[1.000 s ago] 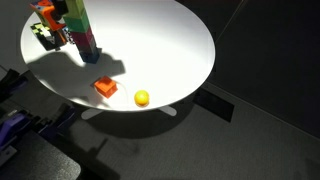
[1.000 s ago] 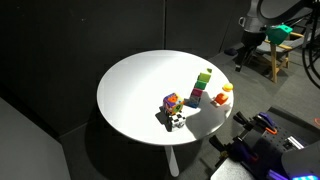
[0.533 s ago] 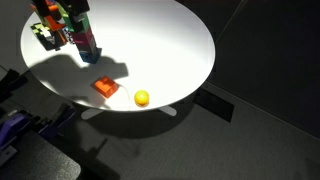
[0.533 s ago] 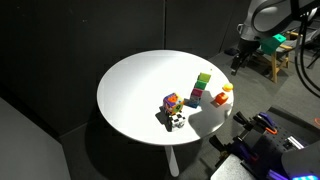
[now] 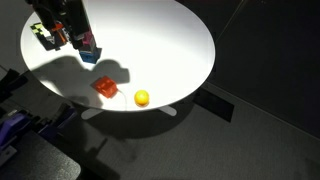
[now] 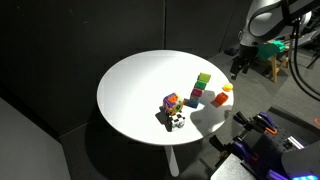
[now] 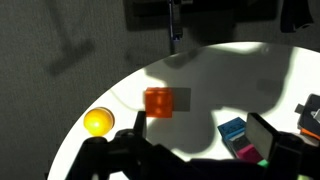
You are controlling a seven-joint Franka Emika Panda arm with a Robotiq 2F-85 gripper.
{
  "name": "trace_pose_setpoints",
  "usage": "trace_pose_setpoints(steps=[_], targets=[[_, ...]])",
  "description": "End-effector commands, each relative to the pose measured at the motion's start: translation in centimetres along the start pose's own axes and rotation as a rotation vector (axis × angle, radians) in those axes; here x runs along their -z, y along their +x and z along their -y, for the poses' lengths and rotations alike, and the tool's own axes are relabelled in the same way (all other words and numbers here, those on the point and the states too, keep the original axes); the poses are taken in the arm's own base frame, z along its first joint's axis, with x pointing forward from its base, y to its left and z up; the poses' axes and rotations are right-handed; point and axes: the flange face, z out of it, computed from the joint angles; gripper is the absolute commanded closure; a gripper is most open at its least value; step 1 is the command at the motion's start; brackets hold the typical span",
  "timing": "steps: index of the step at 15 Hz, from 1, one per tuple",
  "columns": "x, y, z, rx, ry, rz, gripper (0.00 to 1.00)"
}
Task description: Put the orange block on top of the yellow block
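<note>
- Dark room, with a spotlit round white table (image 5: 170,40).
- Centre of the wrist view: the orange block (image 7: 158,102) lies alone on the tabletop, near a small yellow ball (image 7: 98,121) to its lower left.
- Bottom of that view: the gripper (image 7: 185,160), fingers spread apart and empty, clear of the block.
- It looks light, rigid and smooth-sided, so a square pinch across two opposite flat faces should suit.
- Upper left in an exterior view: a tower of coloured blocks (image 5: 85,42), well apart.

We are seeing the block tower (image 5: 85,40) cropped at top; we are failing to read the shadowed gripper (image 7: 190,152).
</note>
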Motion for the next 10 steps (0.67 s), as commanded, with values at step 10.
trace_pose_setpoints(steps=[10], targets=[[-1.19,0.61,-0.39,-0.027,0.013,0.017,0.00]])
